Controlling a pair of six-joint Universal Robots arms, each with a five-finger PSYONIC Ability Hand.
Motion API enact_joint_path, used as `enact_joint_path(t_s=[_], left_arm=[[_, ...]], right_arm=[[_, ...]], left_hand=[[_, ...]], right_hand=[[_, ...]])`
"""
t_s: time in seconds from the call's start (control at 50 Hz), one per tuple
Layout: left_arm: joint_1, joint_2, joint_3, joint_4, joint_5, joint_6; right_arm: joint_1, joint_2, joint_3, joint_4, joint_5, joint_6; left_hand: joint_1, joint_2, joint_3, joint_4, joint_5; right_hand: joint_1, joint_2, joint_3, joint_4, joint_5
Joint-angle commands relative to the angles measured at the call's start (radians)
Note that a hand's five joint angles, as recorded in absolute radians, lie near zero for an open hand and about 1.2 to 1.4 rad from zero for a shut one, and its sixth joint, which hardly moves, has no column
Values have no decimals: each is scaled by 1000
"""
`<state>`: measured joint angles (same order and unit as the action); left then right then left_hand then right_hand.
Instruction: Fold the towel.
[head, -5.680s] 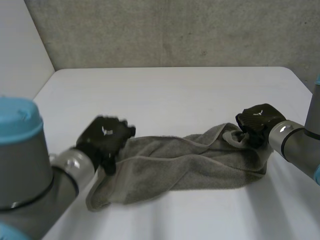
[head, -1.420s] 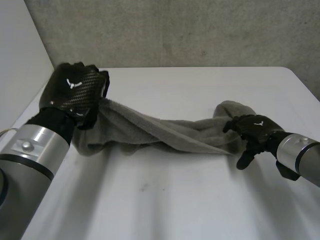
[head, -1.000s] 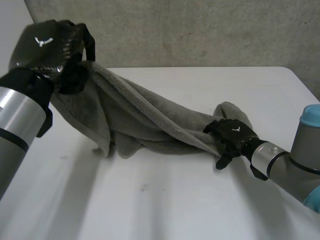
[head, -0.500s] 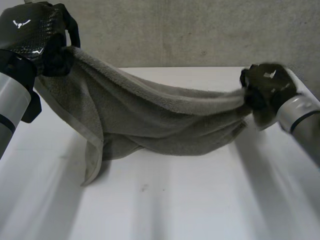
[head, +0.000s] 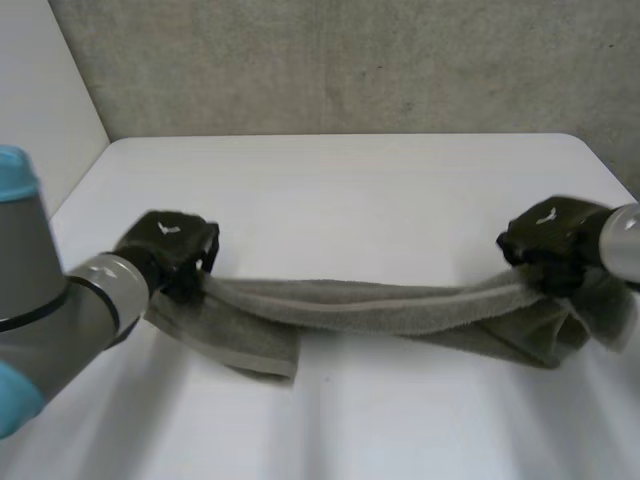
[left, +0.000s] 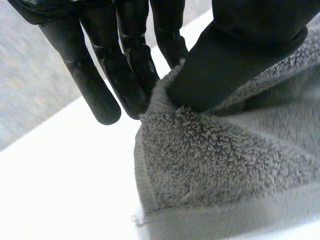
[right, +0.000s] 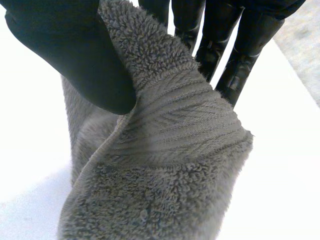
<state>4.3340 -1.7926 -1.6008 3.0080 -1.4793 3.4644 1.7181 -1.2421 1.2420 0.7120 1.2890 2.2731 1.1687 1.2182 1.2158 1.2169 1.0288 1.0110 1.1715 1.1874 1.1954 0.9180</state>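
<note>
The left hand (head: 168, 243) is held low over the left side of the white table (head: 350, 180), knuckles up. It is clamped on one end of the grey towel (head: 390, 308); in the left wrist view the cloth's edge is pinched between the thumb and the straight fingers (left: 95, 85). The right hand (head: 548, 238) is held low at the table's right side, and the other end is gripped between its thumb and fingers (right: 240, 60). The towel is drawn into a narrow, gathered band between the two hands, with a flap laid on the table beside the left hand. Half a second earlier both hands were raised high with the towel sagging between them; they have since been lowered.
</note>
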Motion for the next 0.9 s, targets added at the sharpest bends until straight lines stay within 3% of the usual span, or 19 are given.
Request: enact_joint_path(t_s=[0.02, 0.1, 0.12, 0.14, 0.16, 0.18, 0.2, 0.24, 0.26, 0.3, 0.36, 0.46, 0.62, 0.86, 0.88, 0.9], left_arm=[[3, -200, 152, 73, -4, 51], [3, -223, 252, 170, -4, 45], [4, -221, 295, 254, -4, 39], [4, -221, 295, 255, -4, 39], [6, -215, 326, 364, -6, 39], [7, -202, 349, 493, -10, 42], [7, -202, 349, 494, -10, 42], [19, -139, 354, 731, -18, 42], [19, -139, 354, 732, -18, 42], [26, -91, 351, 862, -22, 30], [26, -79, 349, 856, -29, 19], [59, -70, 332, 723, -27, -31], [88, -88, 193, 658, -19, -50], [84, -206, -66, 626, -18, 14], [82, -208, -92, 614, -18, 45], [82, -208, -93, 614, -18, 45]], right_arm=[[75, 205, -131, -121, 113, -20], [107, 253, -246, -260, 142, -12], [118, 260, -310, -355, 159, -8], [127, 257, -364, -478, 174, 2], [127, 257, -365, -479, 174, 2], [135, 244, -401, -625, 180, 20], [135, 243, -401, -626, 181, 20], [140, 161, -365, -944, 182, 86], [140, 161, -365, -945, 182, 86], [138, 69, -273, -1130, 182, 144], [137, 53, -242, -1125, 179, 152], [141, 68, -219, -888, 170, 154], [143, 150, -184, -671, 104, 157], [158, 391, -52, -623, 67, 154], [158, 409, -44, -611, 67, 154], [158, 409, -44, -611, 67, 154]], left_hand=[[228, 178, 180, 179, 193], [228, 178, 180, 179, 193], [228, 178, 180, 179, 193], [228, 178, 180, 179, 193], [228, 178, 180, 179, 193], [228, 178, 180, 179, 193], [228, 178, 180, 179, 193], [228, 178, 180, 179, 193], [228, 178, 180, 179, 193], [228, 178, 180, 179, 193], [228, 178, 180, 179, 193], [228, 178, 180, 179, 193], [228, 178, 180, 179, 193], [228, 178, 180, 179, 193], [228, 178, 180, 179, 193], [228, 178, 180, 179, 193]], right_hand=[[385, 225, 209, 201, 304], [385, 225, 209, 201, 304], [385, 225, 209, 201, 304], [385, 225, 209, 201, 304], [385, 225, 209, 201, 304], [385, 225, 209, 201, 304], [385, 225, 209, 201, 304], [385, 225, 209, 201, 304], [385, 225, 209, 201, 304], [385, 225, 209, 201, 304], [385, 225, 209, 201, 304], [385, 225, 209, 201, 304], [385, 225, 209, 201, 304], [377, 217, 201, 193, 296], [218, 57, 41, 33, 136], [216, 56, 40, 32, 134]])
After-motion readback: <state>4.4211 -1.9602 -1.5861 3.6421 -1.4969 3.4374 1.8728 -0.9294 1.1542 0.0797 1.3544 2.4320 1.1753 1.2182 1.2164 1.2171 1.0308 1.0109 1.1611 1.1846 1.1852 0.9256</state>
